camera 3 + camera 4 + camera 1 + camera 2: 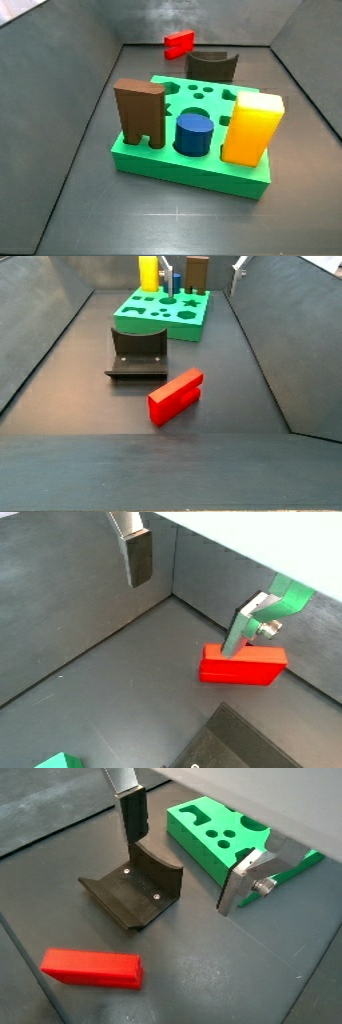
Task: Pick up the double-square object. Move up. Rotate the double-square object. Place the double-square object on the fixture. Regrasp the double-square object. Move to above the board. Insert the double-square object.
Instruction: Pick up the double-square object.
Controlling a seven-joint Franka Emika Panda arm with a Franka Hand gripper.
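The double-square object is a small red block lying flat on the dark floor, seen in both wrist views and both side views. The fixture, a squat dark block with a U-shaped scoop, stands between it and the green board; both also show in a side view, the fixture in front of the board. My gripper is open and empty, raised above the floor. One fingertip only seems to overlap the red block's edge in one wrist view. The gripper itself is not clear in the side views.
On the board stand a tall brown block with notched legs, a blue cylinder and a tall yellow-orange block. Grey sloping walls close in the floor on all sides.
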